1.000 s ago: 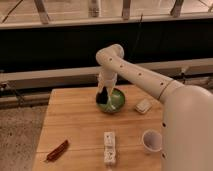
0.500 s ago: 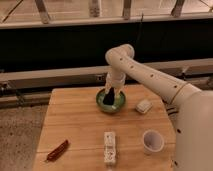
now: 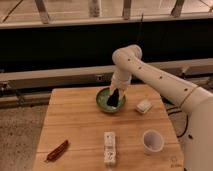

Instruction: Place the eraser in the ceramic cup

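My gripper [image 3: 115, 98] hangs from the white arm and is held well above the green bowl [image 3: 101, 101] at the back middle of the wooden table [image 3: 75, 122]. A dark shape at the gripper's tip above the bowl may be the black eraser [image 3: 114, 101], but I cannot tell it apart from the gripper. The ceramic cup [image 3: 152, 141], small, white and round, stands upright at the front right of the table, well apart from the gripper.
A small white squarish pad [image 3: 144, 106] lies just right of the bowl. A long white ridged block [image 3: 109, 147] lies at the front middle. A red-brown elongated object [image 3: 57, 150] lies at the front left. A dark wall and rails run behind the table.
The arm's elbow has swung to the right across the frames. The gripper has stayed up above the green bowl, shifting slightly right.
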`<state>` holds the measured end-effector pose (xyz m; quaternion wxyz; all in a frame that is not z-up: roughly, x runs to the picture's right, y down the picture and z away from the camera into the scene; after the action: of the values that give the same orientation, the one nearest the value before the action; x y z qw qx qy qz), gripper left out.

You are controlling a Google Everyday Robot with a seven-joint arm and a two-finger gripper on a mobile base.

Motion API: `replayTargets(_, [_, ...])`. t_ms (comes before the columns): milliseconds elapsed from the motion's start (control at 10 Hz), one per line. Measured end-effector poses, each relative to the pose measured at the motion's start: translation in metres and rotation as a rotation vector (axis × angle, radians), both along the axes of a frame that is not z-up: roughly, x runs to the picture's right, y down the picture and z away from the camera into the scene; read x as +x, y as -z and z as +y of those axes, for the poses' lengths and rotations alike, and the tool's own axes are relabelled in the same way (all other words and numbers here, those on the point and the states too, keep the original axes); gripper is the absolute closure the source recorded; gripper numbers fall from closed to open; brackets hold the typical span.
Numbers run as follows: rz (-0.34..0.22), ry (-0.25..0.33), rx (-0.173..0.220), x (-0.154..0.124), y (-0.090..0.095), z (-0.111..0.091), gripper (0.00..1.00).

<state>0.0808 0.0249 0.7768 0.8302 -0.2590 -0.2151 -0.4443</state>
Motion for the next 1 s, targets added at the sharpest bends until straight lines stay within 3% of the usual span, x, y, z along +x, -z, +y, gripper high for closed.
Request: replayTargets(1000, [0.039,-0.077,-0.011,0.068,0.035,0.03,0.98])
